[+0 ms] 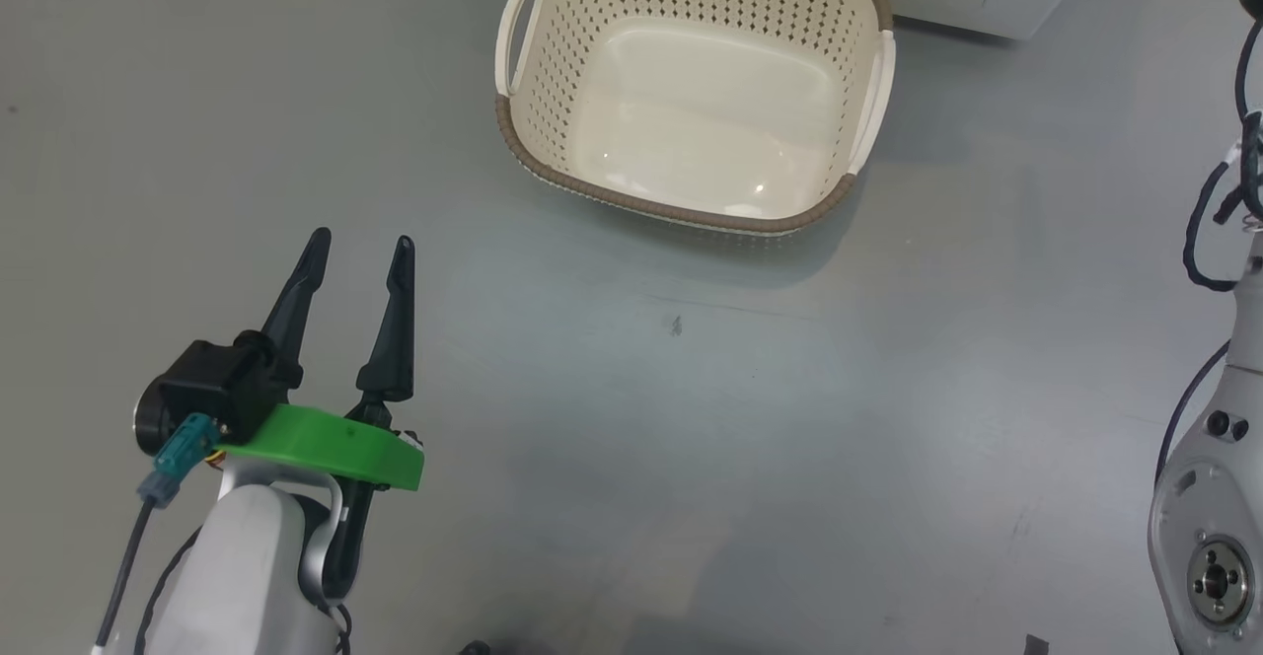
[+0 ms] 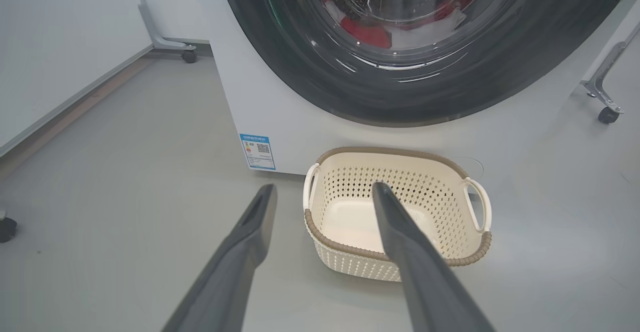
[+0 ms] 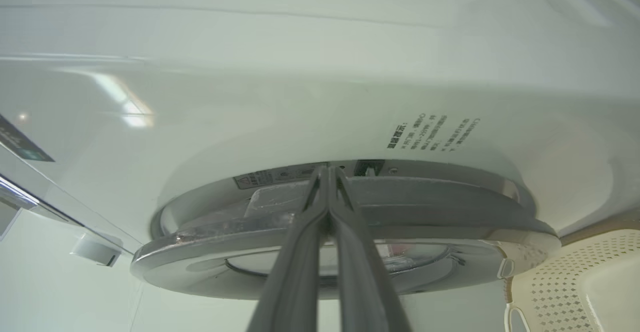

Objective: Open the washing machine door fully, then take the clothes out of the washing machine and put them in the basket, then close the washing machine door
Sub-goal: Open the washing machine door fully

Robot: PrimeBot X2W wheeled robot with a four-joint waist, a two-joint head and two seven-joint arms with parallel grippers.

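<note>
The washing machine fills the top of the left wrist view. Its door has a glossy black rim, and red and white clothes show behind the glass. The cream basket stands empty on the floor just in front of it. My left gripper hangs open over the floor, left of and nearer than the basket. In the right wrist view my right gripper is shut, its tips at the gap between the door's edge and the machine's white front.
Grey floor spreads around the basket. Castered frame legs stand on either side of the machine, and a white panel runs along the left. A blue label sticker sits low on the machine. My right arm's pale forearm is at the right edge.
</note>
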